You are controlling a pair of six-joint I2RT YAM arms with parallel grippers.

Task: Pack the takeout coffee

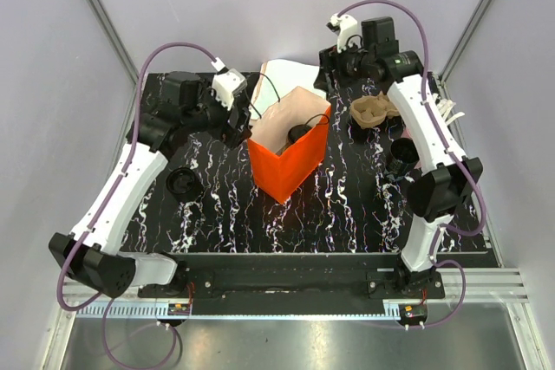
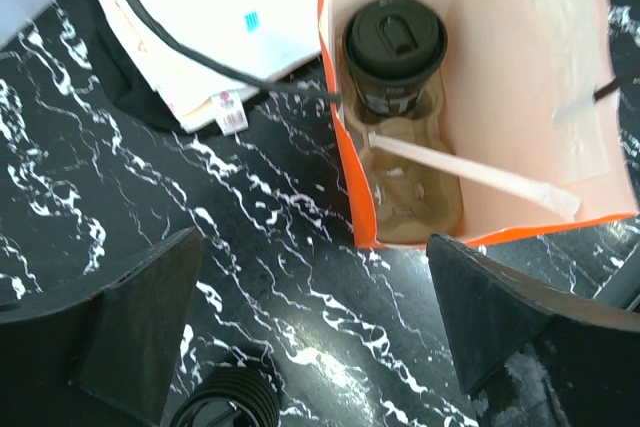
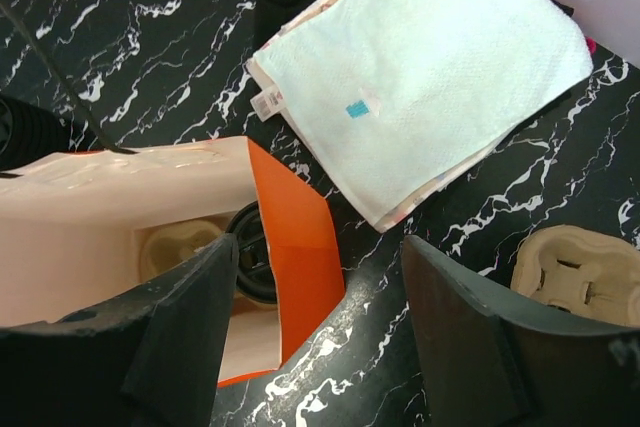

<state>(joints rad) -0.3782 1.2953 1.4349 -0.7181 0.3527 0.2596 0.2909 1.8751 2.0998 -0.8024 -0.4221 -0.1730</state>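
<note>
The takeout coffee (image 2: 394,47), a black lidded cup, stands in a cardboard carrier (image 2: 405,192) inside the open orange bag (image 1: 290,162). In the top view its lid (image 1: 299,133) shows through the bag's mouth. The right wrist view shows only part of the cup (image 3: 250,252), behind the bag's orange wall (image 3: 300,237). My left gripper (image 2: 312,237) hangs open over the table just left of the bag, holding nothing. My right gripper (image 3: 320,242) is open above the bag's back right corner, nothing between its fingers. In the top view it (image 1: 331,67) is behind the bag.
A folded white towel (image 3: 430,57) lies behind the bag. A spare cardboard carrier (image 1: 373,112) lies right of the bag, with another black cup (image 1: 401,155) beside the right arm. A ribbed black round piece (image 2: 225,402) sits on the table left of the bag.
</note>
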